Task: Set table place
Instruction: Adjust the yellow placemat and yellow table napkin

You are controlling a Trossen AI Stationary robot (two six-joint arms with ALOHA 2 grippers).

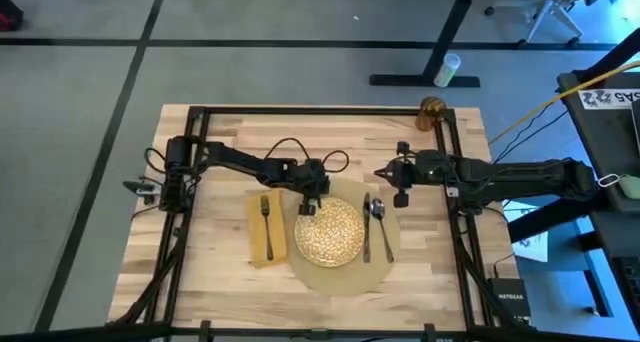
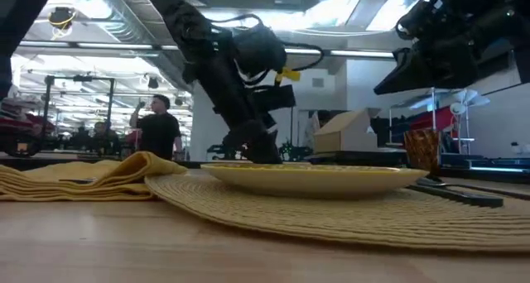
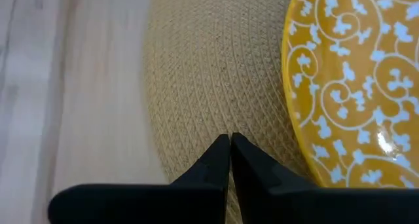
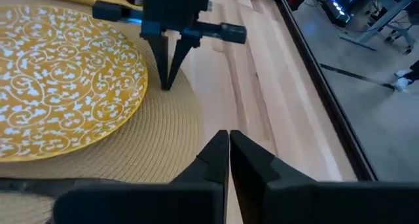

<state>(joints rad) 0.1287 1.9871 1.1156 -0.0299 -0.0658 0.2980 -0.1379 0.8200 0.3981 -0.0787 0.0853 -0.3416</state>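
Wood surface (image 1: 210, 272): your left gripper (image 3: 230, 145), fingers pressed together, sits on placemat (image 3: 209, 86) beside plate (image 3: 353, 80). Right gripper (image 4: 228, 142) likewise closed, empty. Legible writing: "NETGEAR".

Plate (image 3: 353, 86): we see mustard yellow with white scrolling vines.
Placemat (image 3: 216, 86): we note tan, woven in concentric rings.
Napkin (image 1: 262, 244): mustard, at the plate's nine o'clock.
Table (image 1: 215, 272): pale wood strips, black rails.
Glass (image 1: 432, 110): amber.

Even overhead light; bright ceiling glare in the low view, arms silhouetted; sheen on the plate (image 3: 357, 86); soft focus.
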